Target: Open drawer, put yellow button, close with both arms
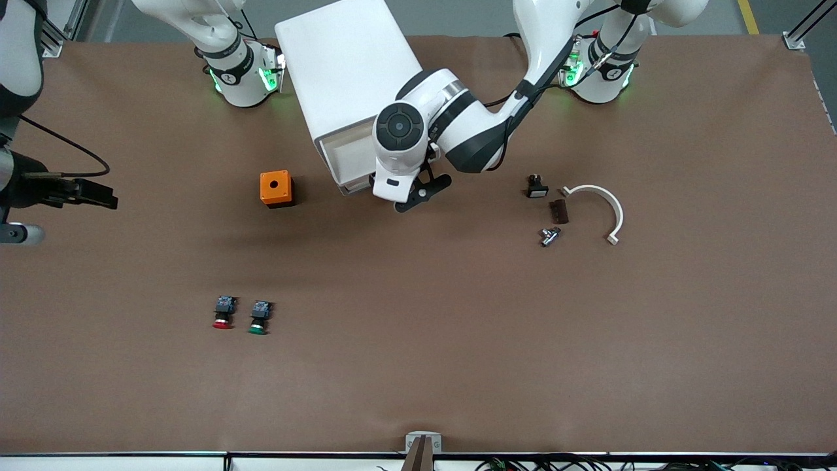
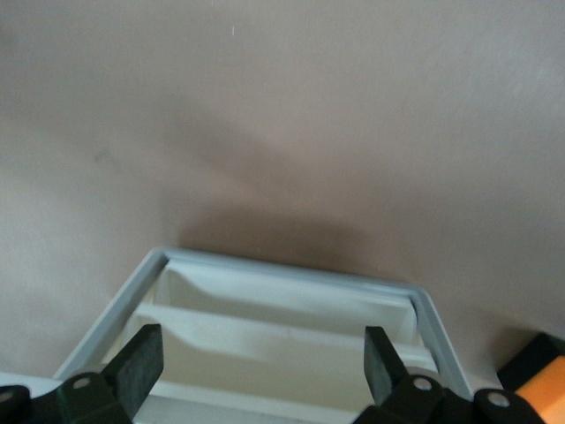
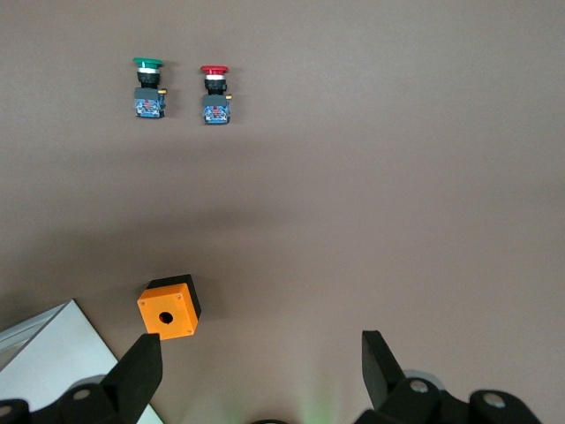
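The white cabinet point(image 1: 346, 65) stands between the arm bases. Its uppermost drawer point(image 1: 340, 154) is pulled out a little toward the front camera. In the left wrist view the drawer's rim point(image 2: 291, 276) and white inner dividers show, with nothing seen in it. My left gripper point(image 1: 418, 195) hangs over the drawer's front, open and empty point(image 2: 263, 349). My right gripper point(image 3: 260, 353) is open and empty, high over the table near the right arm's end point(image 1: 91, 193). The yellow button is beside the cabinet.
The yellow button, an orange box with a hole point(image 1: 276, 188), sits beside the cabinet point(image 3: 168, 307). A red-capped button point(image 1: 223, 313) and a green-capped one point(image 1: 259, 317) lie nearer the front camera. A small black part point(image 1: 537, 188), a brown piece point(image 1: 558, 211), a metal piece point(image 1: 549, 235) and a white curved clip point(image 1: 605, 206) lie toward the left arm's end.
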You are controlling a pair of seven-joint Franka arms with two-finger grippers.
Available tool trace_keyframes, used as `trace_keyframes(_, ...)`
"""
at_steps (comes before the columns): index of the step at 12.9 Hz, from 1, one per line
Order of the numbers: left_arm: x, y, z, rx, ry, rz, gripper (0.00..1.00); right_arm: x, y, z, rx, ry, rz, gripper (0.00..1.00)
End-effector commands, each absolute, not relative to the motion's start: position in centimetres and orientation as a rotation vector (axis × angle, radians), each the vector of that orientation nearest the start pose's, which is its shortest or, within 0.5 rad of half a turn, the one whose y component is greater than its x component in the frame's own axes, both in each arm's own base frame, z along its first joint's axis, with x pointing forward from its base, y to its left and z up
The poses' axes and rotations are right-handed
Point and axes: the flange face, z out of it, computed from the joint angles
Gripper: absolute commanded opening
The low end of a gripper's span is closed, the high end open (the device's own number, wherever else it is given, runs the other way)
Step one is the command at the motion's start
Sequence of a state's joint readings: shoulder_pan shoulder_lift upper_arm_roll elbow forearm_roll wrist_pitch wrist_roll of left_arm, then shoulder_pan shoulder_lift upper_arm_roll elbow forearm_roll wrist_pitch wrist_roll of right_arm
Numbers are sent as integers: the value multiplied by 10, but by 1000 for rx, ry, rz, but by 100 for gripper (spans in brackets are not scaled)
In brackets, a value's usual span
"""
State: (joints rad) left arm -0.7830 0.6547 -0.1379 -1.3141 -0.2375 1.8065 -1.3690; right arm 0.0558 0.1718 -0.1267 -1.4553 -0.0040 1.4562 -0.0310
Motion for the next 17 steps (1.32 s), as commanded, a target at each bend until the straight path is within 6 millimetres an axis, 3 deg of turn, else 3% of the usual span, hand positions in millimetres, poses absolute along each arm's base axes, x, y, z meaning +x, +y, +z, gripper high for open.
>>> trace_keyframes(1,413,-574,349,-2933,-904,700,99,589,-44,575,-3153,64,273,100)
trace_keyframes(7,393,-578,329,-2828,-1010,974,99,590,-61,570,-3138,111,281,100)
trace_keyframes(9,391,-579,328,-2817,-1023,1006,99,590,-59,604,-3147,111,204,100)
trace_keyframes(11,392,-578,331,-2823,-1023,1004,99,586,-62,610,-3130,121,228,100)
trace_keyframes(12,393,-578,332,-2831,-1014,1002,99,582,-50,615,-3128,104,242,100)
trace_keyframes(13,398,-575,334,-2846,-1007,984,99,570,-40,615,-3121,93,345,100)
trace_keyframes(17,431,-548,375,-2916,-1055,869,100,552,-38,642,-3122,90,281,100)
